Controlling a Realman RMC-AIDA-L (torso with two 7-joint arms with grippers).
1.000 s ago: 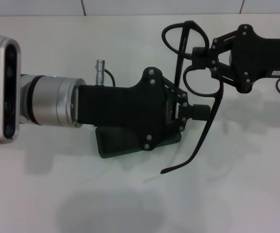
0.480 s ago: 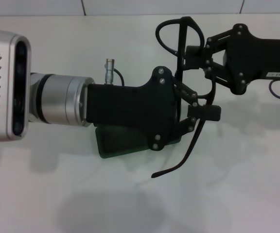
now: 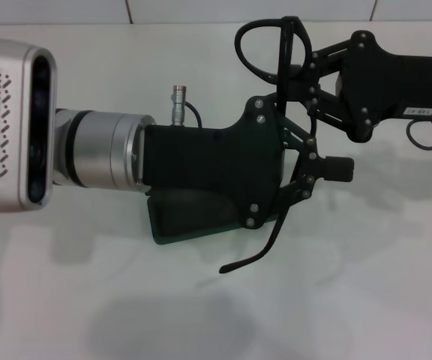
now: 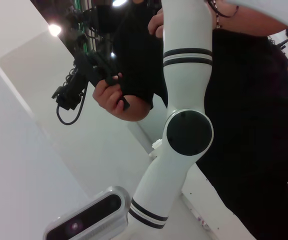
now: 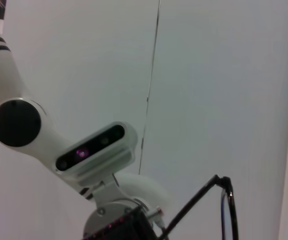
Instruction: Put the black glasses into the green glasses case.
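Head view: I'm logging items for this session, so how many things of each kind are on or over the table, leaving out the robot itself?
Black glasses: 1, held up over the table by the right end effector
Green glasses case: 1, lying on the table, mostly hidden under the left end effector
Total: 2

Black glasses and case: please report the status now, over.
Right gripper shut on the black glasses, held in the air. Left gripper over the green glasses case, covering most of it. Glasses not yet in.
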